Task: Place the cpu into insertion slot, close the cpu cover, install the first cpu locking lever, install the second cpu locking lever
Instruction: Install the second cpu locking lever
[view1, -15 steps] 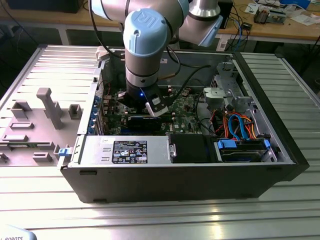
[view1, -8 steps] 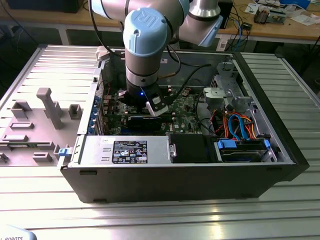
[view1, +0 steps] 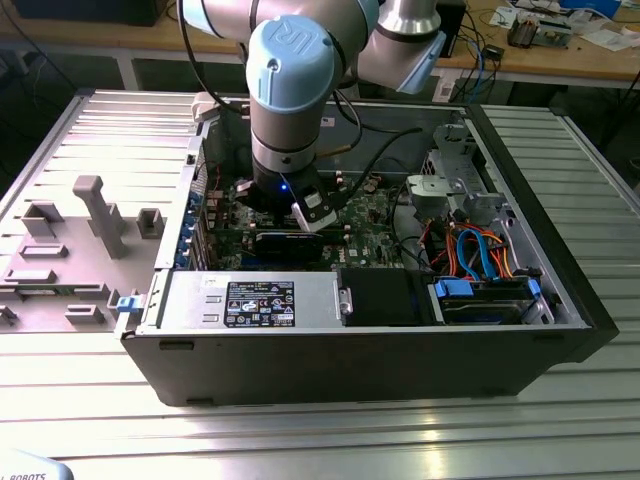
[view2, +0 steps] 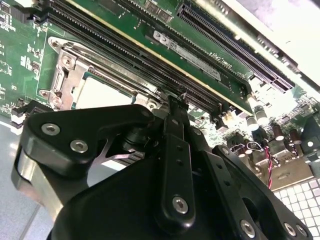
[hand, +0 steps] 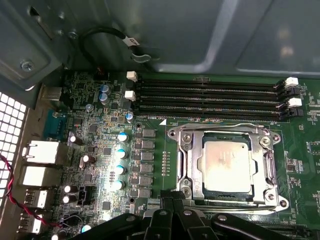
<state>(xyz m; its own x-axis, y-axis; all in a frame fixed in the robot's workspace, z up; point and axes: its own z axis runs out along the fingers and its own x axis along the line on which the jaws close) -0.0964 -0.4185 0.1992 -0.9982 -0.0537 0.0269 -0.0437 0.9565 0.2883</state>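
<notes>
On the exterior view's left, a grey moulded fixture tray (view1: 70, 250) with upright blocks lies on the ribbed aluminium table (view1: 330, 440), beside the open black computer case (view1: 520, 350). At the case's front edge a silver power supply (view1: 250, 300) carries a black label with white print, too small to make out. The arm's blue-capped wrist joint (view1: 290, 70) hangs over the green motherboard (view1: 375, 215), reaching down among cables. In the first wrist view, four long black memory slots (hand: 207, 97) with white end clips run along the board's far edge; just beside them sits the insertion slot (hand: 182, 165), its silvery rim bright, with the cpu (hand: 226, 165), dull grey and square, lying flat in it. The cpu cover (hand: 267, 165), a thin metal frame, lies down around the chip. The gripper (hand: 172, 200) has its black fingers drawn together at the socket's near edge, holding nothing that can be seen. Round capacitors crowd the board's remaining room.
</notes>
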